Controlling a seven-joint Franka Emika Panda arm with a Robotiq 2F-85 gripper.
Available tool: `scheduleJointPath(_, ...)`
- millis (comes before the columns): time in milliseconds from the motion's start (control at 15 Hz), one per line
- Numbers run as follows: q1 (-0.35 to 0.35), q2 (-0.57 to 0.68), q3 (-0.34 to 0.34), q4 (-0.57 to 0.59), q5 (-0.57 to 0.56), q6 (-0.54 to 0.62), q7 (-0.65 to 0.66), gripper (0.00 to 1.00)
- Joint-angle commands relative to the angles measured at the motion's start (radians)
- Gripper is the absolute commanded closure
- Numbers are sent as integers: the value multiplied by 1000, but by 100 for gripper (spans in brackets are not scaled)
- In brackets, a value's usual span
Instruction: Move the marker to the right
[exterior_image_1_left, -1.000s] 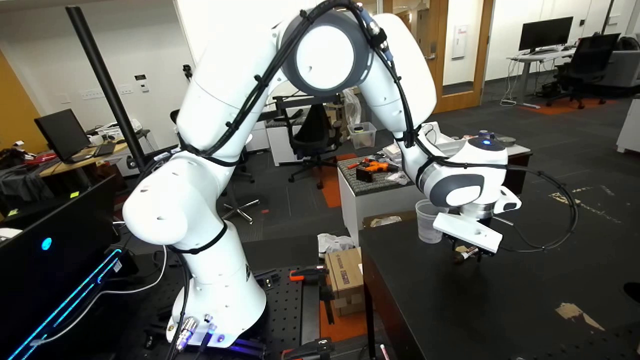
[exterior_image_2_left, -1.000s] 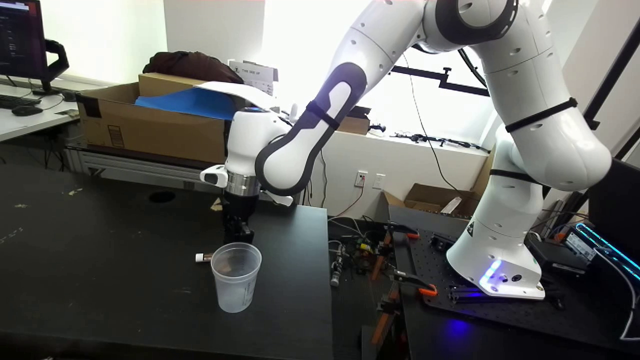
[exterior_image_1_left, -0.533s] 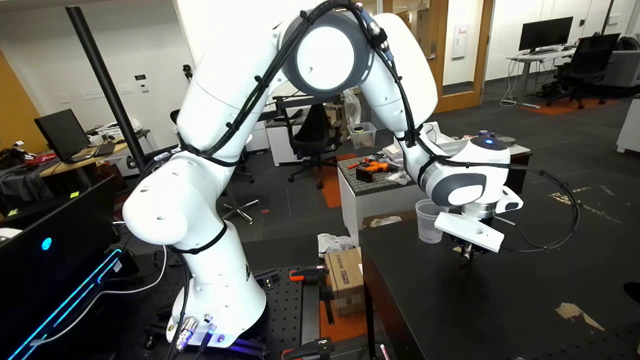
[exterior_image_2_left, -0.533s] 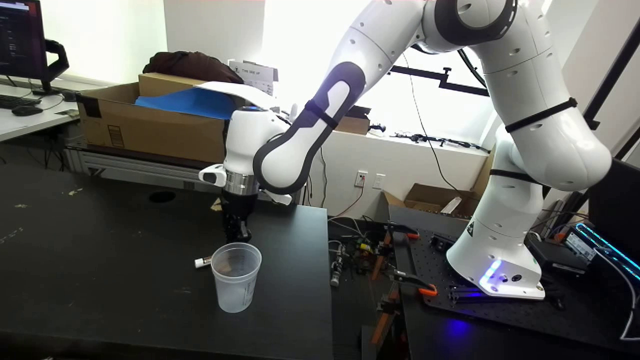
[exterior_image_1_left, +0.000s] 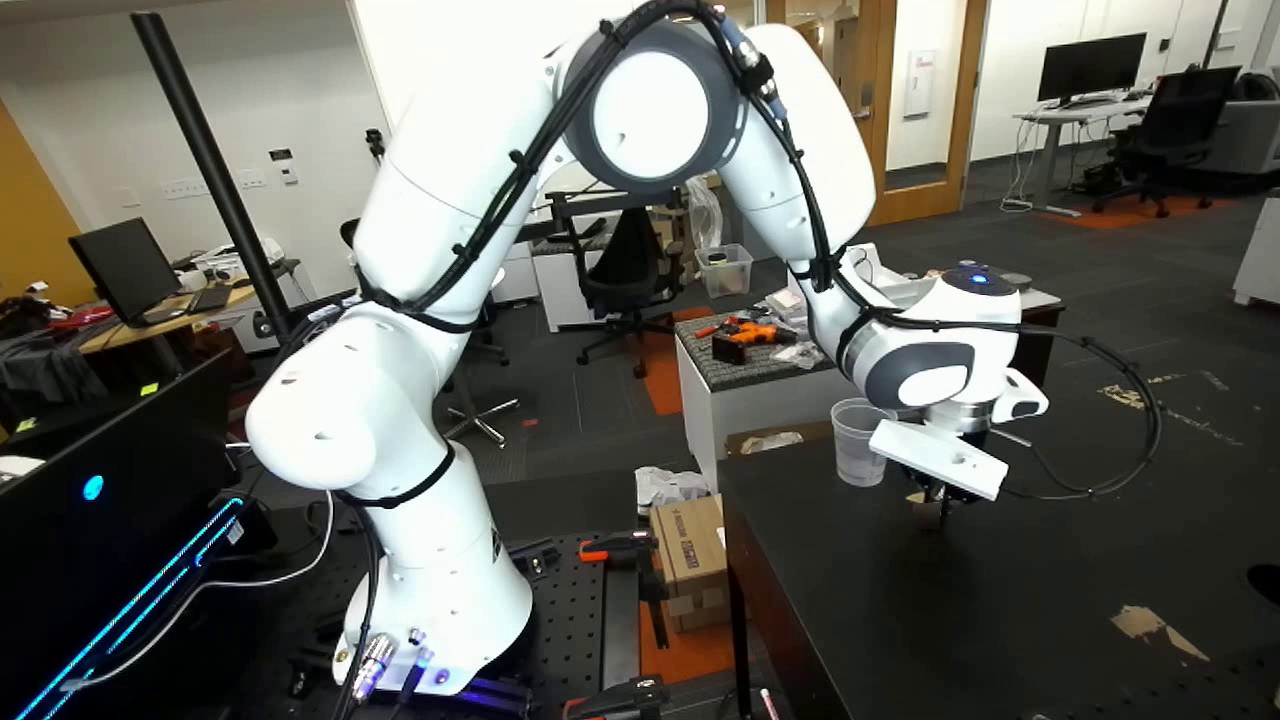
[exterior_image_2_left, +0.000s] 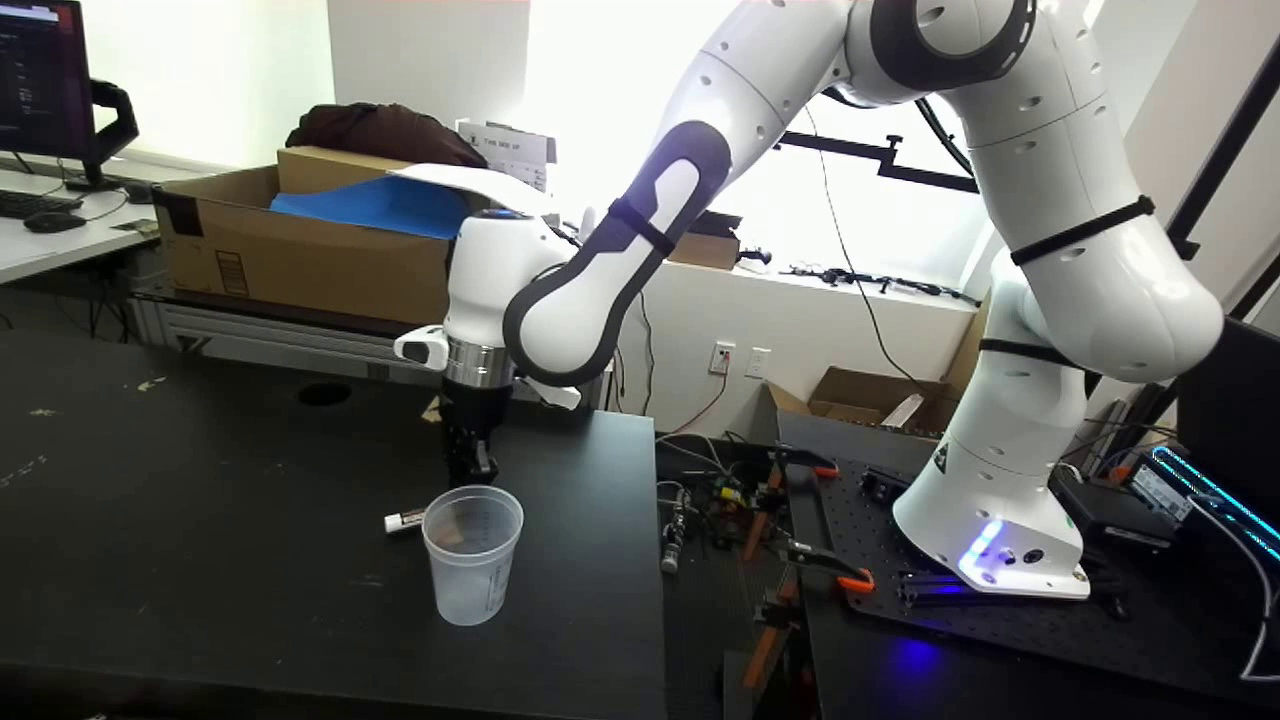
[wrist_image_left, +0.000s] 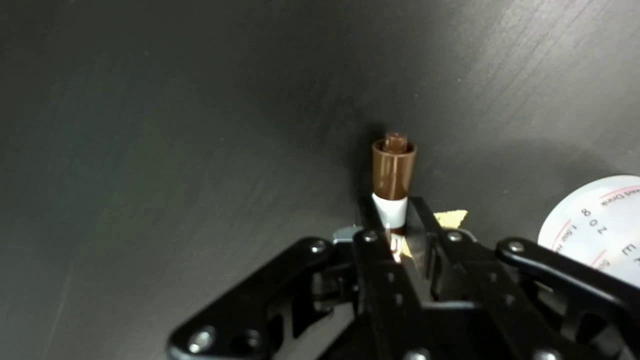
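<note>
In the wrist view the marker (wrist_image_left: 393, 172) is brown with a white band, and its brown end points away from me. My gripper (wrist_image_left: 391, 206) is shut on it, one finger against each side of the white band. The marker's pale end (exterior_image_2_left: 404, 520) shows in an exterior view, beyond the rim of the clear cup, which hides the rest of it. From the opposite side, the gripper (exterior_image_1_left: 944, 508) hangs low over the table, and the marker is hard to make out there. Whether the marker touches the tabletop I cannot tell.
A translucent plastic cup (exterior_image_2_left: 470, 575) stands upright close beside the gripper; its printed side (wrist_image_left: 600, 225) shows in the wrist view. Torn tan patches (exterior_image_1_left: 1158, 632) mark the black table (exterior_image_1_left: 1000, 620). The table's edge (exterior_image_2_left: 657, 560) runs between the cup and the robot's base.
My gripper's fingers have come together on the marker. The marker has swung round and its pale end has shifted slightly left in an exterior view. The cup has stayed put.
</note>
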Motion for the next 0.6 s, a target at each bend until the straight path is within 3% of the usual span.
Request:
scheduleJointPath(0, 6, -73, 3, -37, -21, 18, 77, 95)
scheduleJointPath(533, -1, -249, -32, -122, 1, 48, 264, 95)
